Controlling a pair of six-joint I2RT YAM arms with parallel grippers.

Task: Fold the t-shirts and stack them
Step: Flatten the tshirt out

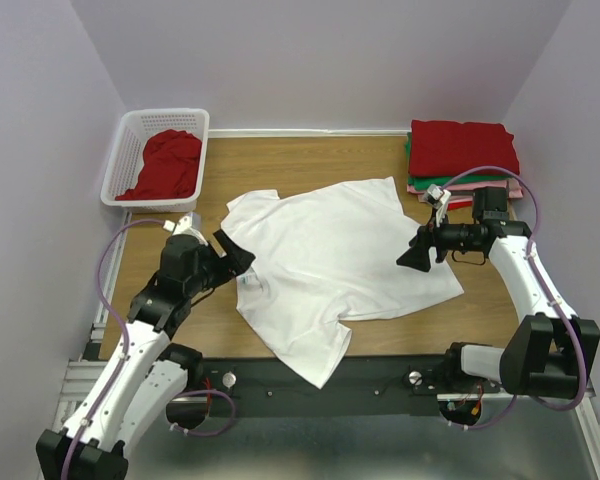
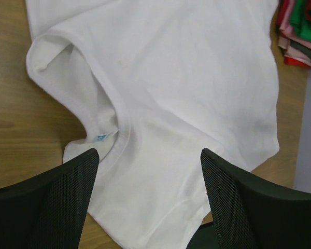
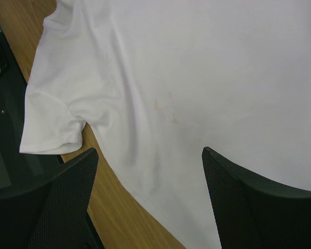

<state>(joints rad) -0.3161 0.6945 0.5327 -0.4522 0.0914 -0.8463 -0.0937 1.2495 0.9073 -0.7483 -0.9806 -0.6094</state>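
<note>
Left gripper [image 2: 150, 155] and right gripper [image 3: 150, 153] released, empty; white t-shirt [image 1: 330, 250] collar just ahead of left; a single-layer pinch could skew the fold.

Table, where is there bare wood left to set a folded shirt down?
Best is the back strip of wood between the basket and the folded stack, behind the white t-shirt. A narrower patch lies front right, between that shirt's hem and the right arm. Crowded: the centre, under the shirt, with the left gripper and right gripper open over its edges.
</note>
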